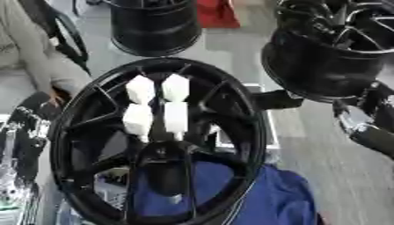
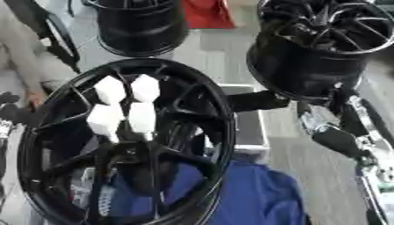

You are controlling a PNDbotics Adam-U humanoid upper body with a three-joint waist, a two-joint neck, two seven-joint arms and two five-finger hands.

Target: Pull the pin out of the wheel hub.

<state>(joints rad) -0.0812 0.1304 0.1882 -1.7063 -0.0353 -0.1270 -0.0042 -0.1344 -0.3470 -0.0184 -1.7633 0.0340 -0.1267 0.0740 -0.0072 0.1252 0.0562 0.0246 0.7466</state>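
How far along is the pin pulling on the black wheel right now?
Nothing looks done yet: four white pins are clustered at the centre of the black wheel hub, apparently seated. Nothing is in hand. The right arm shows at the right edge, apart from the wheel, and its hand can be made out. Left to do: reach in, grasp a pin and pull it out.

Black arm, silver joints

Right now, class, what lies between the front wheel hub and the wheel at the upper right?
A dark, boxy part lies in the gap between the front wheel hub and the upper-right wheel. Both views show it, most clearly the right eye view.
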